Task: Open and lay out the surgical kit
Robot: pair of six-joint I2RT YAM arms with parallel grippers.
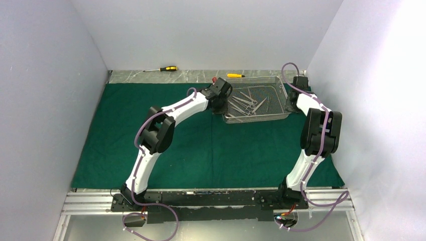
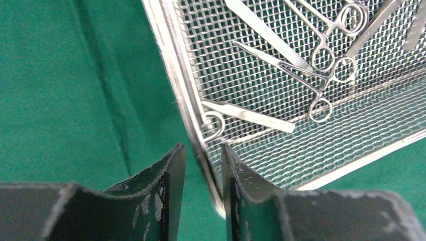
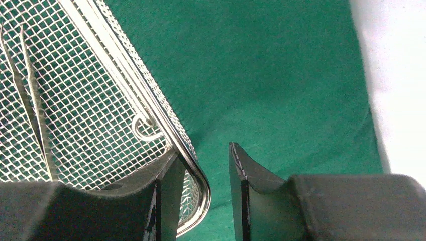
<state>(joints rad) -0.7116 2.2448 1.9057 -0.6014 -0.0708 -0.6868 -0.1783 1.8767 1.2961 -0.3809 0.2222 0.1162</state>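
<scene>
The dark green cloth (image 1: 241,150) lies spread flat over the table. On its far right part stands the silver wire-mesh tray (image 1: 256,116), holding several steel instruments (image 1: 246,103). My left gripper (image 1: 221,98) is at the tray's left end. In the left wrist view the left gripper (image 2: 202,146) straddles the tray rim (image 2: 176,75), open, with green cloth showing between the outer finger and the rim. Ring-handled clamps (image 2: 326,55) lie inside. My right gripper (image 1: 293,98) is at the right end. There the right gripper (image 3: 204,150) is open, one finger inside the tray (image 3: 90,110), the other standing off the rim.
Two yellow-and-black screwdrivers (image 1: 163,69) (image 1: 235,76) lie on the bare strip behind the cloth. White walls close in both sides and the back; the right wall (image 3: 397,75) is close to the tray's right end. Slim tweezers (image 3: 30,100) lie in the tray near the right gripper.
</scene>
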